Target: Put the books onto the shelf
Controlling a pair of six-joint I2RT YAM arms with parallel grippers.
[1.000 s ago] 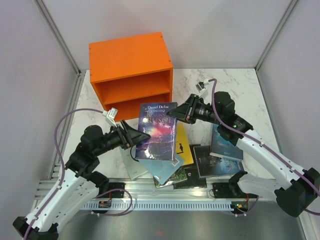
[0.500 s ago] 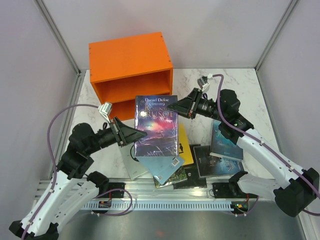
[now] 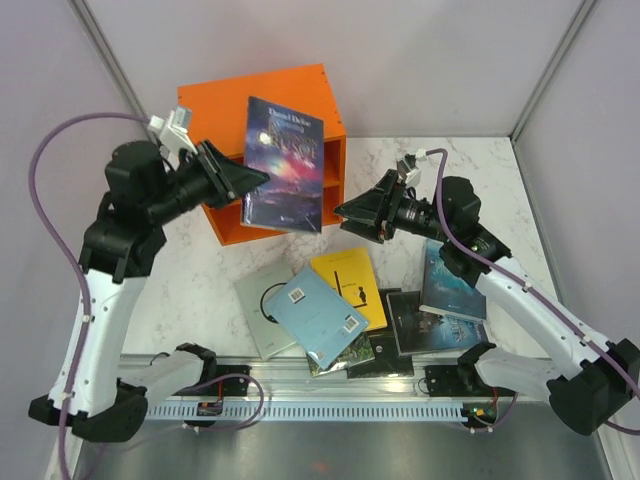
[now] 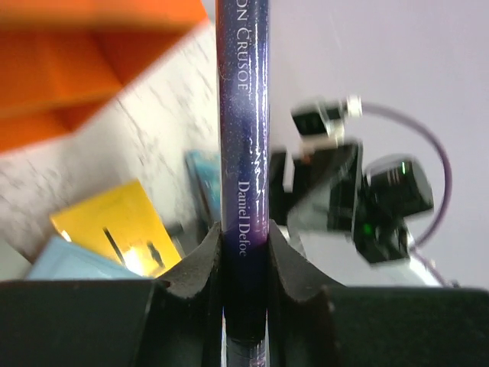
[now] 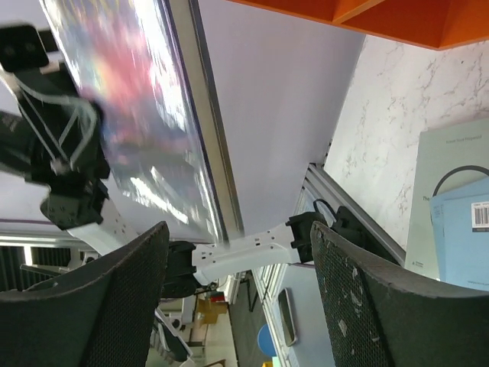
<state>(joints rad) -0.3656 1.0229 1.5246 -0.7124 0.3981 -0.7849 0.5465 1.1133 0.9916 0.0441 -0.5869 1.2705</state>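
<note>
Black fingers [image 4: 200,264] of the left gripper [image 3: 252,180] pinch the purple-blue book [image 3: 288,165] narrowly, one pad on each cover. In the left wrist view the spine faces the camera, so the grip sits on the spine edge. That grip carries the book upright and clear of the table [image 3: 470,190], its cover facing the top camera. I judge it is on its way to the top of the shelf.

The book hangs in front of the shelf [image 3: 250,105], which stands at 11 o'clock on the table with its open side toward the arms. The book hides most of both compartments and is not inside either.

At 3 o'clock from the book, the right gripper [image 3: 342,210] points at its free edge, near but apart. Its jaws stand wide and hold nothing, so the left arm alone bears the book's weight.

The other books lie flat in an overlapping heap at 6 o'clock, near the arm bases. From the left they are:
- the grey-white book [image 3: 258,305]
- the light blue book [image 3: 318,318] on top of it
- the yellow book [image 3: 350,280]
- the green book [image 3: 352,355]
- the black book [image 3: 425,328]
- the dark blue book
- the teal book [image 3: 452,282] at 4 o'clock

All seven wait, so the task seems barely begun.
</note>
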